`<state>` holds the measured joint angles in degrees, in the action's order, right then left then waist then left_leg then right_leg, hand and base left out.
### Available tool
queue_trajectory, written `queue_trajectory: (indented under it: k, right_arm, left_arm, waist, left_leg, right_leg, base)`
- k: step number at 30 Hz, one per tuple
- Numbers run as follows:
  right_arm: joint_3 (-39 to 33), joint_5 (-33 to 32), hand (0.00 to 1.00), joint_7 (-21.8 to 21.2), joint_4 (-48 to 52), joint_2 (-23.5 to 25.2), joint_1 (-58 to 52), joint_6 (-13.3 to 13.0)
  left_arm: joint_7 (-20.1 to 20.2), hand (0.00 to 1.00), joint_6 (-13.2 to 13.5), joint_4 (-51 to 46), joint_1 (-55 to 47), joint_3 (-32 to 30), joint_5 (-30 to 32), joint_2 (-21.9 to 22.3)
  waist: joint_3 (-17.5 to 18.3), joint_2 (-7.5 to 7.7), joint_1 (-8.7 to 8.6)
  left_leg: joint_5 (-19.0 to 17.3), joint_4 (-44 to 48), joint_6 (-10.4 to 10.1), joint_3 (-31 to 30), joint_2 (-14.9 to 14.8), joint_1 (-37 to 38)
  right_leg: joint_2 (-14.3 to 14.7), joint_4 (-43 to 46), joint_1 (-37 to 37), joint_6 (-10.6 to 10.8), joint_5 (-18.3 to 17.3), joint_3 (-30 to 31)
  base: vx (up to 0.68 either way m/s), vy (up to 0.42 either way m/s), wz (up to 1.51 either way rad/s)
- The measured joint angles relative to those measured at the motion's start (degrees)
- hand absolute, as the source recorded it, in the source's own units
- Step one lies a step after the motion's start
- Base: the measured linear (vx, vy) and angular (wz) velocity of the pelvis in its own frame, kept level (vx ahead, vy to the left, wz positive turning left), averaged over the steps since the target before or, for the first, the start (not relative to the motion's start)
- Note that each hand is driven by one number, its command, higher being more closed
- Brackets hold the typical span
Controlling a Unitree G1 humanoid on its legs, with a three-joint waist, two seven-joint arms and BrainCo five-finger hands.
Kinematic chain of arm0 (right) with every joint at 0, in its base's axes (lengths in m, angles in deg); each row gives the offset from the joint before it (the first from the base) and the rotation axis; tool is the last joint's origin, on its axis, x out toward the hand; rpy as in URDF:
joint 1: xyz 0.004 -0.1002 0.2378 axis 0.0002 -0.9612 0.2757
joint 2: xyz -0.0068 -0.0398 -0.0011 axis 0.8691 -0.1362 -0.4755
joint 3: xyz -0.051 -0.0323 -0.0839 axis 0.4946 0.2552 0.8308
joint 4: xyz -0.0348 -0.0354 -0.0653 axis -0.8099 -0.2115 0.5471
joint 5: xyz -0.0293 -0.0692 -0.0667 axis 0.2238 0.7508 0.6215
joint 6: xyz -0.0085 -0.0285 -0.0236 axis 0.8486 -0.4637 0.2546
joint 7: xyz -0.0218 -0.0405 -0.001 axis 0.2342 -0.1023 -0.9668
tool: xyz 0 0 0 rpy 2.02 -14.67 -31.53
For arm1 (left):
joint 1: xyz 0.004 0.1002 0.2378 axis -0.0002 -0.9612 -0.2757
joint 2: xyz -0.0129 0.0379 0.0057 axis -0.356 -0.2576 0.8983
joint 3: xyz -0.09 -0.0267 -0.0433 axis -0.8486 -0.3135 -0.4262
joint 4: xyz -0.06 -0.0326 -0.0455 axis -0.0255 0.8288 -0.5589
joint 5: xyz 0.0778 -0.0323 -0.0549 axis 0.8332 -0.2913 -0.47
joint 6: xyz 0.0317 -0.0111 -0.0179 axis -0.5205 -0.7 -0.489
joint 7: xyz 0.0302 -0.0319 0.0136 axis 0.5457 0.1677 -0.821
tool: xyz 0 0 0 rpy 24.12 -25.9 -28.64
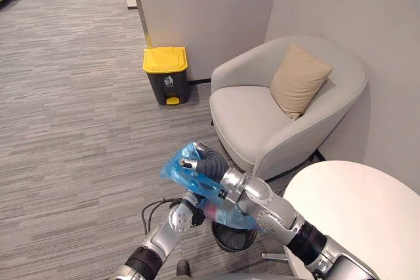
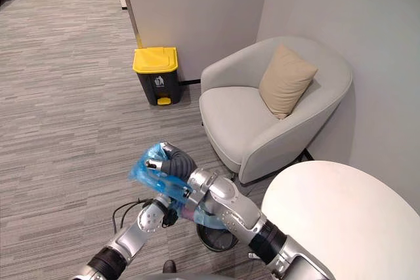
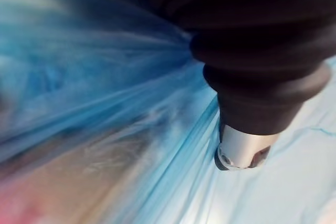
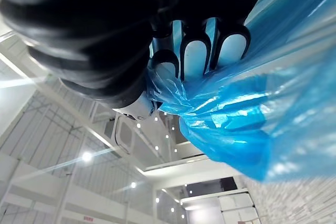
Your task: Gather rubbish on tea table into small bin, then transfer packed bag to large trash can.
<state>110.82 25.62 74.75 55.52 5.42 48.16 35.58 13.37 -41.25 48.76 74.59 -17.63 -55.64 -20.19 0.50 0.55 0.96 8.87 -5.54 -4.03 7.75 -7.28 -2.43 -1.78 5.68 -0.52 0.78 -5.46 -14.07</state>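
Above the small bin (image 1: 233, 240), the right hand (image 1: 201, 160) clenches curled fingers on the blue bag (image 1: 172, 170); the left hand (image 1: 184, 216) is closing on it too. Best lifted clear before the far trash can (image 1: 167, 73).

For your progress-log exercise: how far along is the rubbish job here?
Done: blue bag gathered at its neck, held over the small bin. In hand: right hand, fingers curled round it; left hand beside it lower down. Left: carrying it to the yellow-lidded trash can, lid shut, by the wall.

One bag (image 1: 176, 170), one armchair (image 1: 249, 119), one cushion (image 1: 298, 80)
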Motion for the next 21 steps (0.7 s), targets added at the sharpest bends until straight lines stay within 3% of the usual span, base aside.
queue_trajectory:
  k: [8,9,15,21]
  right_arm:
    - [-0.01,0.05,1.00,-0.12,0.00,0.40,-0.02,-0.03]
    - [-0.04,0.14,0.00,-0.17,-0.01,0.57,-0.06,-0.08]
    - [-1.73,6.54,0.00,-0.33,-0.56,2.70,-2.19,-1.20]
    - [-6.84,21.88,0.00,0.17,-2.15,2.12,-6.39,-3.44]
  left_arm:
    - [-1.22,1.00,-0.79,-0.21,-0.01,-1.25,-3.96,0.38]
    - [-1.21,1.00,-0.84,-0.29,-0.07,-2.12,-4.35,0.85]
    - [-1.34,1.00,-1.22,-1.29,-0.53,-5.70,-6.84,2.77]
    - [-2.35,1.00,-1.34,-3.12,-2.84,-10.15,-8.24,3.54]
  waist:
    - [-0.01,-0.01,-0.03]
    - [-0.01,-0.01,-0.04]
    - [-0.02,-0.01,-0.03]
    - [-0.08,0.09,-0.06]
  left_leg:
    - [0.00,0.00,0.00,0.01,0.00,-0.01]
    - [0.00,0.00,0.00,0.01,-0.01,-0.01]
    - [-0.01,-0.14,0.00,0.00,-0.01,-0.02]
    - [-0.02,-0.33,0.00,0.00,-0.01,-0.07]
  right_leg:
    - [-0.20,-0.03,0.01,0.00,0.00,0.01]
    - [-0.21,-0.03,0.01,0.00,0.00,0.02]
    - [-0.23,-0.02,0.00,0.03,-0.03,0.01]
    - [-0.26,0.01,0.05,0.11,-0.10,0.00]
  base:
    - [0.00,0.000,0.00]
    - [0.00,0.000,0.00]
    - [0.00,0.000,0.00]
    - [0.00,0.000,0.00]
